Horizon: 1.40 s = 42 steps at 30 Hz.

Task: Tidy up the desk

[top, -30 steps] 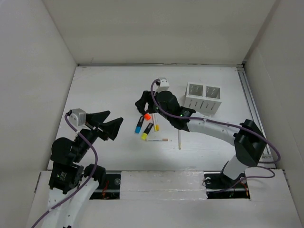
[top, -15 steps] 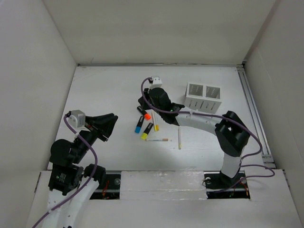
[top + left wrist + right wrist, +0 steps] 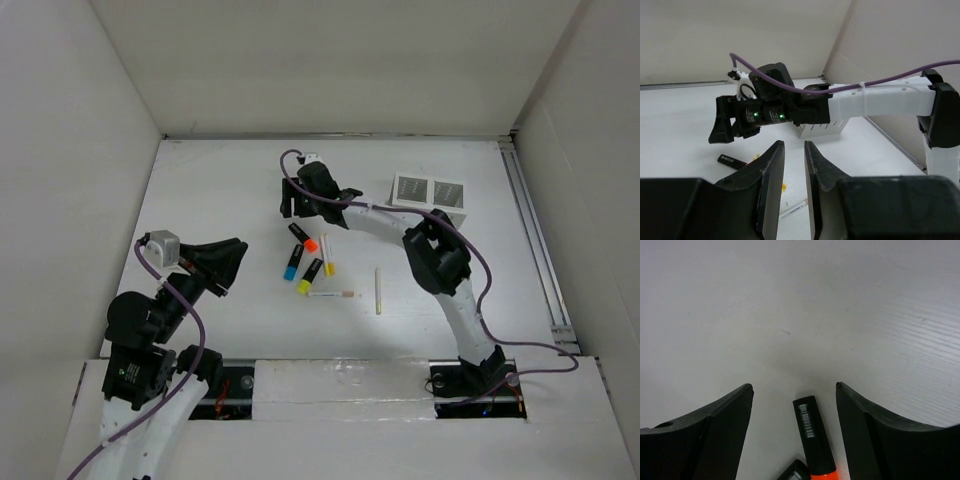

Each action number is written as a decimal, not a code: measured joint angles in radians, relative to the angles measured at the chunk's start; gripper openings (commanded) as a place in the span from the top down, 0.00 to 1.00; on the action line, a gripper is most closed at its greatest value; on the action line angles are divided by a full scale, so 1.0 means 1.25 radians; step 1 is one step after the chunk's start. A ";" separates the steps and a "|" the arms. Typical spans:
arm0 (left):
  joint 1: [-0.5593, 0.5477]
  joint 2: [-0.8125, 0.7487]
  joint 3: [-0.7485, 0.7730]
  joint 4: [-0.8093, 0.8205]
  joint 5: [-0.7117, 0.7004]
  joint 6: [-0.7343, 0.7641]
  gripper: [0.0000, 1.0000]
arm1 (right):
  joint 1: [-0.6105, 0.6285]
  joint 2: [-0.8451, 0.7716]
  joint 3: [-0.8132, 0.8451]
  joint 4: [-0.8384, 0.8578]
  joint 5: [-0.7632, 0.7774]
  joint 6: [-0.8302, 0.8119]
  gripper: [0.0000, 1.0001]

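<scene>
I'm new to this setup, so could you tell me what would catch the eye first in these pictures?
The right arm stretches far across the desk, its right gripper open just beyond an orange-capped marker at the head of a scatter of markers and pens mid-desk. The left gripper sits slightly open at near left, and a white pen holder stands at far right.

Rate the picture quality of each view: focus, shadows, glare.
Top external: even, soft light, sharp throughout, only faint shadows on the desk, no glare. Left wrist: the left gripper up close is dark and soft-edged; the right arm beyond is in focus. Right wrist: the right gripper shows as featureless black, a dim shadow lies between its fingers, and the orange-capped marker has a readable barcode label.
</scene>
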 measured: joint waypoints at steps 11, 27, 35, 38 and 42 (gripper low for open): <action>0.000 -0.001 0.000 0.000 -0.001 0.000 0.71 | 0.013 0.105 0.120 -0.165 0.018 -0.013 0.30; 0.000 -0.016 0.000 0.000 -0.001 0.000 0.68 | 0.049 0.164 0.226 -0.259 0.137 -0.038 0.29; 0.000 -0.016 0.000 0.000 0.000 0.000 0.67 | 0.060 0.160 0.210 -0.247 0.147 -0.083 0.33; 0.000 -0.016 0.000 0.000 0.000 0.000 0.66 | 0.065 0.160 0.207 -0.244 0.153 -0.094 0.36; 0.000 -0.016 0.000 0.000 0.000 0.000 0.65 | 0.069 0.160 0.207 -0.249 0.158 -0.099 0.43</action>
